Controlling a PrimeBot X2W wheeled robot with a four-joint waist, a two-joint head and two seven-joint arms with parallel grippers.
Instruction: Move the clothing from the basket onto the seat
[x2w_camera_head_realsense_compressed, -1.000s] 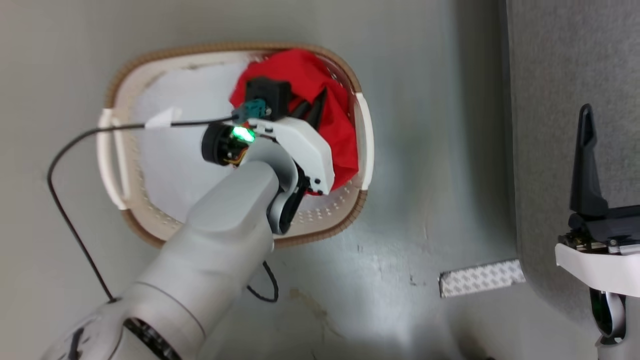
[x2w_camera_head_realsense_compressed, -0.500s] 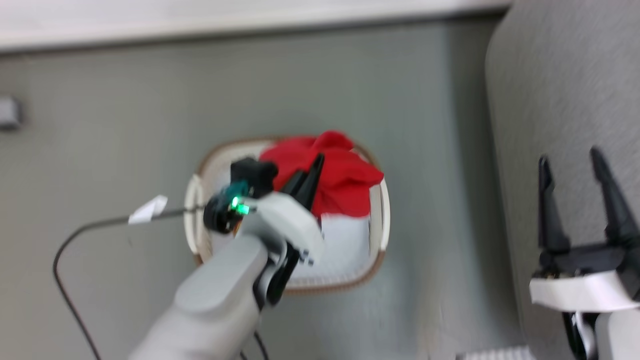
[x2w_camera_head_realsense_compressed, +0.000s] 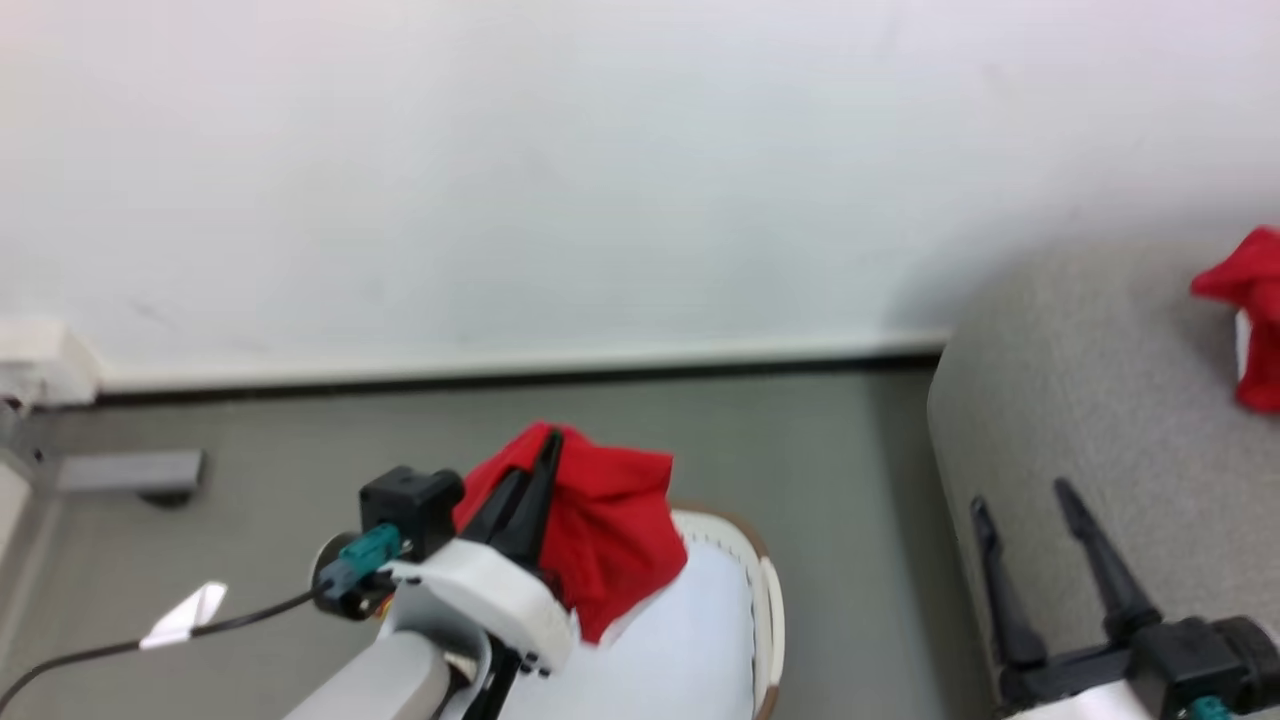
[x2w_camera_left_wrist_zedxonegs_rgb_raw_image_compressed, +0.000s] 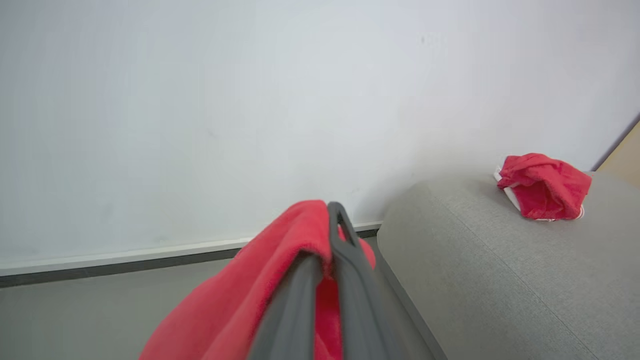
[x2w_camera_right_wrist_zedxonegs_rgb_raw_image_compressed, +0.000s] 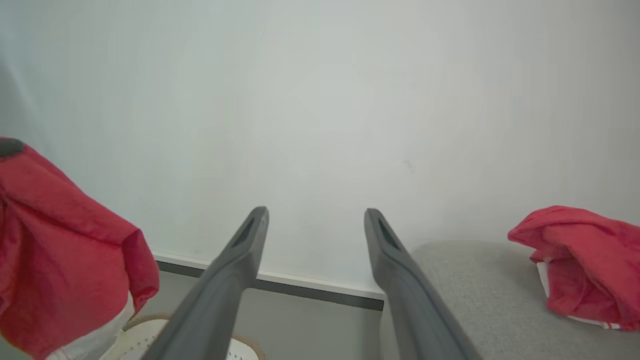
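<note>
Head view: a bright red soft fabric garment (x2w_camera_head_realsense_compressed: 610, 540) is clamped in the left tool (x2w_camera_head_realsense_compressed: 535, 470) above the cream-white oval plastic basket with brown rim (x2w_camera_head_realsense_compressed: 765, 590). Left wrist view: a second red garment (x2w_camera_left_wrist_zedxonegs_rgb_raw_image_compressed: 545, 187) is seen crumpled on the large grey woven-fabric sofa (x2w_camera_left_wrist_zedxonegs_rgb_raw_image_compressed: 500, 280). Right wrist view: the fingers of the right tool (x2w_camera_right_wrist_zedxonegs_rgb_raw_image_compressed: 315, 215) are seen apart, with nothing held.

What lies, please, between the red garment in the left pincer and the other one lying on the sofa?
In the left wrist view, only bare sofa upholstery separates the held garment from the lying garment; nothing rests on that stretch.
</note>
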